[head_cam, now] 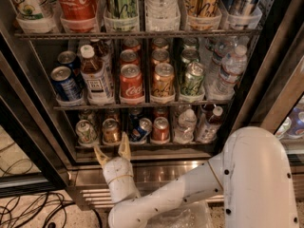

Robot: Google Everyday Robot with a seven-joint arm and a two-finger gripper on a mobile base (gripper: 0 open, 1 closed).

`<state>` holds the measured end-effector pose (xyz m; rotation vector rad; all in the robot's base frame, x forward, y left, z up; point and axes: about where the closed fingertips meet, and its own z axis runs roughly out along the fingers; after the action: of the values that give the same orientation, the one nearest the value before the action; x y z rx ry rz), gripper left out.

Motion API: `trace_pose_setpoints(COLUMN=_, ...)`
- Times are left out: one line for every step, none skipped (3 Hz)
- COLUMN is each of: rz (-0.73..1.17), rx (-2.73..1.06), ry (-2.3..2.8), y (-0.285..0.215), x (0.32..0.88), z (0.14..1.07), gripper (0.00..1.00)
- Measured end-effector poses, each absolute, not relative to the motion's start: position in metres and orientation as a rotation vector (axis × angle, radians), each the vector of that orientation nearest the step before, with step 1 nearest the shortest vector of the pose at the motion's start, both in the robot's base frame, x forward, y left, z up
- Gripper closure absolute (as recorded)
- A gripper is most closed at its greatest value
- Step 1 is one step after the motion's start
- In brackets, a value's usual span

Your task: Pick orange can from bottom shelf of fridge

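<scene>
The orange can [111,131] stands on the bottom shelf [190,146] of the fridge [259,87], second lane from the left, upright with its silver top showing. My gripper [111,147] is open, its tan fingers [125,146] spread in a V just below and in front of the orange can, at the shelf's front edge. It holds nothing. My white arm [190,189] reaches in from the lower right.
A pale green can [85,131] stands left of the orange can, a tilted blue can [141,128] and a small red can [160,128] to its right, then water bottles [184,125]. The ribbed steel base [166,172] lies under the gripper. Cables [28,208] lie on the floor at left.
</scene>
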<state>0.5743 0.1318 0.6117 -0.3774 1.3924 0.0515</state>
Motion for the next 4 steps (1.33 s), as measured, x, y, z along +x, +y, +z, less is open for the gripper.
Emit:
trace_pose_setpoints(rz=0.034, rx=-0.373, ry=1.435, y=0.133, x=0.585, z=0.598, gripper=0.32)
trace_pose_setpoints(rz=0.044, rx=-0.371, ry=1.438, y=0.140, x=0.590, z=0.596, gripper=0.35)
trace_pose_setpoints(rz=0.057, rx=-0.367, ry=1.432, y=0.147, x=0.595, z=0.597, gripper=0.35)
trace_pose_setpoints(rz=0.056, rx=-0.351, ry=1.418, y=0.148, x=0.601, z=0.601, gripper=0.34)
